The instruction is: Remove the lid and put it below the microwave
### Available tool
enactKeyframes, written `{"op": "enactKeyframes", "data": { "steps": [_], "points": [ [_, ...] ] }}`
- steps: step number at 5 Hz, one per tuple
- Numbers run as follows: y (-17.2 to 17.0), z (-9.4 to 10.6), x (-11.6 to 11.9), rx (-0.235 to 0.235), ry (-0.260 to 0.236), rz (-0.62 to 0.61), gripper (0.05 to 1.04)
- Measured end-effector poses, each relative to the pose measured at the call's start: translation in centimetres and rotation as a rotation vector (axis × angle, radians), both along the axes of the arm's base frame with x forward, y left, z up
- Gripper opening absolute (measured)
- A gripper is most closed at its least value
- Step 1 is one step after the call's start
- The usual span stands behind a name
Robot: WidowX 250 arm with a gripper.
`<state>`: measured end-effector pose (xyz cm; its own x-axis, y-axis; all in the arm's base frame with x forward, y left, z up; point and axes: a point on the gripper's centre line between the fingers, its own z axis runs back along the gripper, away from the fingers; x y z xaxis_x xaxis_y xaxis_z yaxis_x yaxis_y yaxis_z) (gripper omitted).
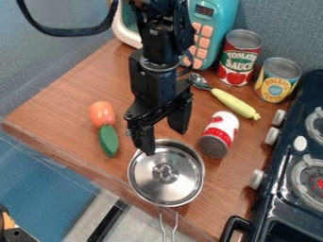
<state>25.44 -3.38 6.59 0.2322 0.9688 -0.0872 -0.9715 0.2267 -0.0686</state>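
The gripper (165,139) hangs over the back rim of the pot, pointing down, its two fingers spread apart with nothing between them. Below it, near the counter's front edge, stands a silver pot (198,163) with its wire handle toward the bottom of the view. The shiny metal lid (151,182) rests on the pot, its round knob at the middle. Behind the arm at the top is the teal toy microwave (217,23), partly hidden by the arm.
Right of the pot lies a red-and-white can (219,134). A tomato (101,114) and a green cucumber (108,141) lie at left. A spoon with a yellow handle (234,103), two upright cans (240,57) and the black stove (287,189) are at right.
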Motion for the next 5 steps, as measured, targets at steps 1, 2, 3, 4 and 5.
{"op": "enactKeyframes", "data": {
  "steps": [1, 2, 3, 4, 5],
  "points": [
    [0.0, -0.8, -0.3, 0.002, 0.029, 0.013, 1.001],
    [-1.2, -2.7, -0.7, 0.031, 0.052, 0.028, 1.000],
    [-1.6, -4.3, -1.3, 0.067, 0.083, 0.010, 1.001],
    [-2.3, -5.1, -1.3, 0.079, 0.090, -0.008, 0.948],
    [-2.1, -5.0, -1.0, 0.092, 0.074, 0.001, 0.699]
  ]
}}
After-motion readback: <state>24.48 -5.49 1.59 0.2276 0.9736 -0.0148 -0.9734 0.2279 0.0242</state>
